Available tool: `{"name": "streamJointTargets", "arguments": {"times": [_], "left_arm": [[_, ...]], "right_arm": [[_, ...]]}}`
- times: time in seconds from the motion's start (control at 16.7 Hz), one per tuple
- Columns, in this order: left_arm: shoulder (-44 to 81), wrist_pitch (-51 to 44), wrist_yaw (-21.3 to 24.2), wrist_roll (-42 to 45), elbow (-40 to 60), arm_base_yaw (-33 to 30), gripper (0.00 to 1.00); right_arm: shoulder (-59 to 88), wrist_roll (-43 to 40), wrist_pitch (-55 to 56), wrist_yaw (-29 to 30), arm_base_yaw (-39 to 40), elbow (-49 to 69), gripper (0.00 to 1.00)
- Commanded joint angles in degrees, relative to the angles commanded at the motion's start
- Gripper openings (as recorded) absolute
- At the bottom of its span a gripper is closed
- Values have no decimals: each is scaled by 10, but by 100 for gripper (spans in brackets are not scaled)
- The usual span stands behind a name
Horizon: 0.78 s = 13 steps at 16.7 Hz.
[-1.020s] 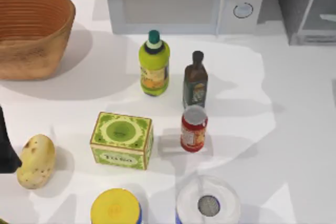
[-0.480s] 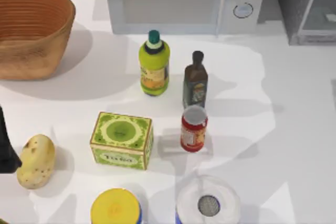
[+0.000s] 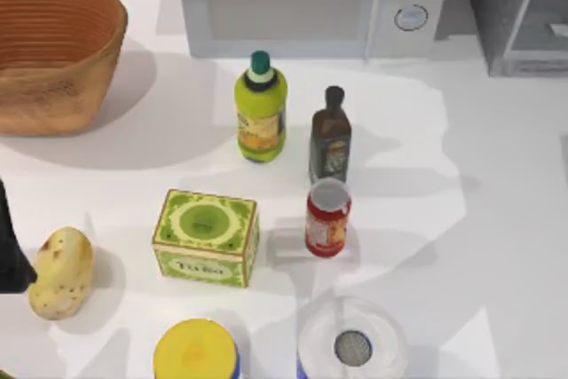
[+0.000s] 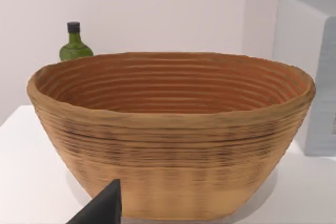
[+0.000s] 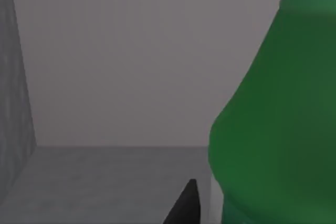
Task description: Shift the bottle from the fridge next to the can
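The green bottle (image 5: pixel 278 129) stands inside the grey fridge (image 5: pixel 105 182), very close in the right wrist view. A dark part of my right gripper (image 5: pixel 184 207) shows just beside the bottle's base; whether it touches is unclear. In the top view the fridge (image 3: pixel 497 15) sits at the back right with its front open. The red can (image 3: pixel 327 217) stands near the table's middle, in front of a small dark brown bottle (image 3: pixel 330 135). My left gripper (image 3: pixel 7 250) is parked at the left edge, next to a potato (image 3: pixel 60 272).
A white microwave (image 3: pixel 311 2) stands at the back and a wicker basket (image 3: pixel 53 51) at the back left. A yellow-green bottle (image 3: pixel 260 108), a green box (image 3: pixel 206 237), a yellow-lidded jar (image 3: pixel 195 351) and a white round container (image 3: pixel 352 343) surround the can.
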Motion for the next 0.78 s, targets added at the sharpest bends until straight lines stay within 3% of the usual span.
{"name": "streamJointTargets", "arguments": {"times": [0.78], "left_arm": [[0, 0, 0, 0, 0, 0, 100]], "right_arm": [[-68, 2, -85, -1, 0, 15, 0]]}}
